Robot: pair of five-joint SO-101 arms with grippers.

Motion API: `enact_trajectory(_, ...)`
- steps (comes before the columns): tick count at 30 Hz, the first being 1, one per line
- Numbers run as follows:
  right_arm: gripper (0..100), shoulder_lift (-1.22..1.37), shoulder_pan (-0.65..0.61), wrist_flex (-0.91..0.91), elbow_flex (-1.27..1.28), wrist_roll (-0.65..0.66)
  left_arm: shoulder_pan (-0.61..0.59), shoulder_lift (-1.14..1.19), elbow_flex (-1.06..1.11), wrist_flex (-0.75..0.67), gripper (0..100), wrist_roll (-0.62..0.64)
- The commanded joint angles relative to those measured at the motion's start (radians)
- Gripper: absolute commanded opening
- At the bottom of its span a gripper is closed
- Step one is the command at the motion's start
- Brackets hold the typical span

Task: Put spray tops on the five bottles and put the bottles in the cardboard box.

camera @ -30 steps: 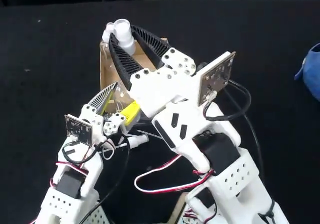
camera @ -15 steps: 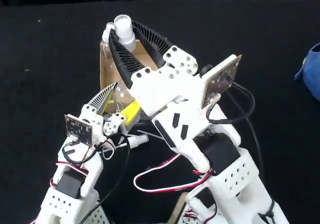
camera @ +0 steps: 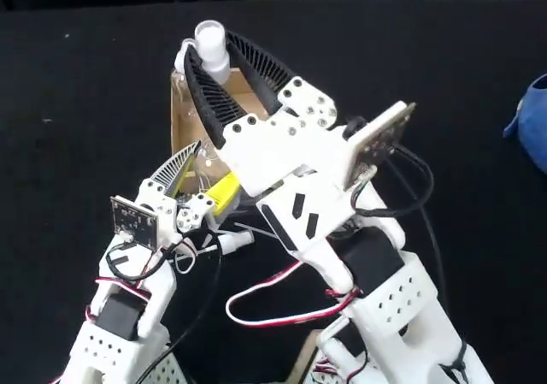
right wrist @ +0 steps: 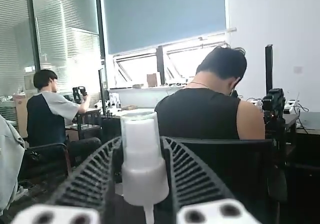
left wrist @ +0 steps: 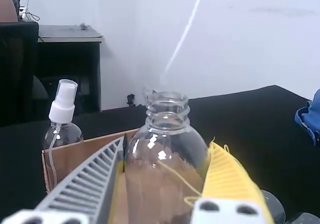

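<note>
This is a shared office or lab: windows (right wrist: 185,59) with blinds (right wrist: 65,34) at the upper left, a cluttered desk (right wrist: 302,118), a black chair (right wrist: 250,159) and white walls (left wrist: 235,34).

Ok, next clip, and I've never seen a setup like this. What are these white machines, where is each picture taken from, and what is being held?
These are two small robot arms, side by side at a black table. The high view comes from a fixed camera looking down on both arms. The other two pictures come from a camera on each arm's wrist, looking along its pincer. The left pincer is closed on a clear bottle whose neck is open. The right pincer grips a white spray top, held up near the cardboard box. A second bottle, already fitted with a top, stands at the box's far corner. I cannot tell whether it is inside.
</note>
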Motion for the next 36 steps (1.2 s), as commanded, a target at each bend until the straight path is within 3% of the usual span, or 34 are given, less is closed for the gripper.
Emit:
enact_trajectory(1,1.1,0.048,-0.014,0.057,-0.027,0.003,0.012,-0.008,0.022,0.002,3,0.003)
enact_trajectory(10,1.1,0.05,-0.097,0.063,0.004,0.009,0.012,-0.008,0.022,0.003,3,0.003)
enact_trajectory(21,1.3,0.047,-0.061,0.1,0.068,0.011,0.012,-0.008,0.022,0.008,3,0.003)
enact_trajectory(28,19.2,0.045,-0.074,0.216,0.061,0.005,0.012,-0.008,0.022,0.008,3,0.003)
enact_trajectory(36,13.2,-0.036,-0.055,0.325,-0.048,0.011,0.012,-0.008,0.022,0.008,3,0.003)
